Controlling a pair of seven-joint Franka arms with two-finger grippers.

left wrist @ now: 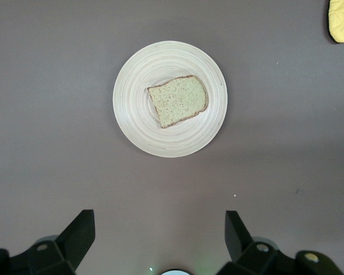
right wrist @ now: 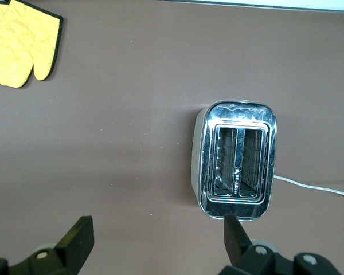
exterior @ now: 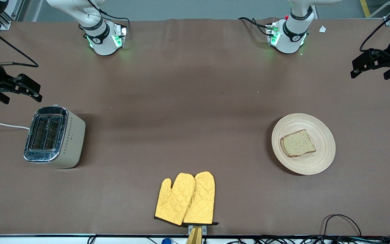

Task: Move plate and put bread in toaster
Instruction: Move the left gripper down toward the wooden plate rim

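Task unstarted: bread (exterior: 298, 143) lies on plate (exterior: 303, 143), well apart from toaster (exterior: 54, 136) with empty slots; left gripper (exterior: 371, 63) and right gripper (exterior: 20, 88) hang above the table (exterior: 181, 101), fingers wide apart, holding nothing.

arms: white rounded shells, black joint bands; bases: green glowing lights, black cables; left hand (exterior: 367, 66): black, angular, wedge fingers (left wrist: 80, 232); right hand (exterior: 24, 88): black, matching fingers (right wrist: 80, 238), silver screws
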